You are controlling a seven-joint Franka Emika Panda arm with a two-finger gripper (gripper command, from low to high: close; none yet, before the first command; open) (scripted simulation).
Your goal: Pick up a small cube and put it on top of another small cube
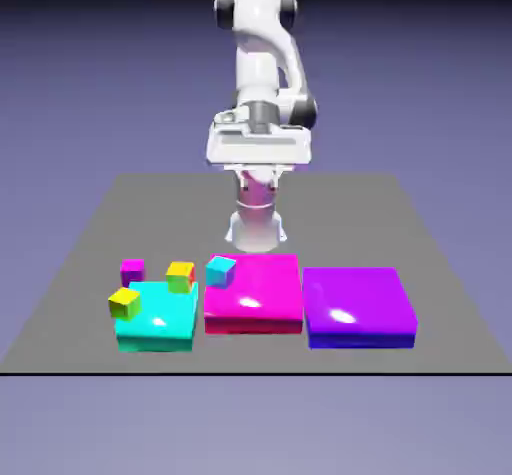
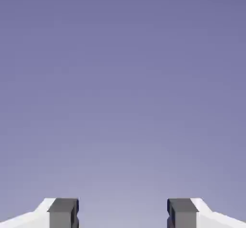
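- Locating the candidate small cubes: one magenta (image 1: 133,271), one yellow (image 1: 124,304), one orange-yellow (image 1: 180,275), one cyan (image 1: 220,271); four counted, all on the exterior view's left. Which is to be lifted is not determinable.
- Adjacent: three broad, glossy blocks, turquoise (image 1: 157,315), magenta-pink (image 1: 254,293), violet (image 1: 358,303), left to right, near side.
- One white two-finger gripper (image 2: 123,213): fingers apart, empty, held high on the far side, presumably for clearance before approach.
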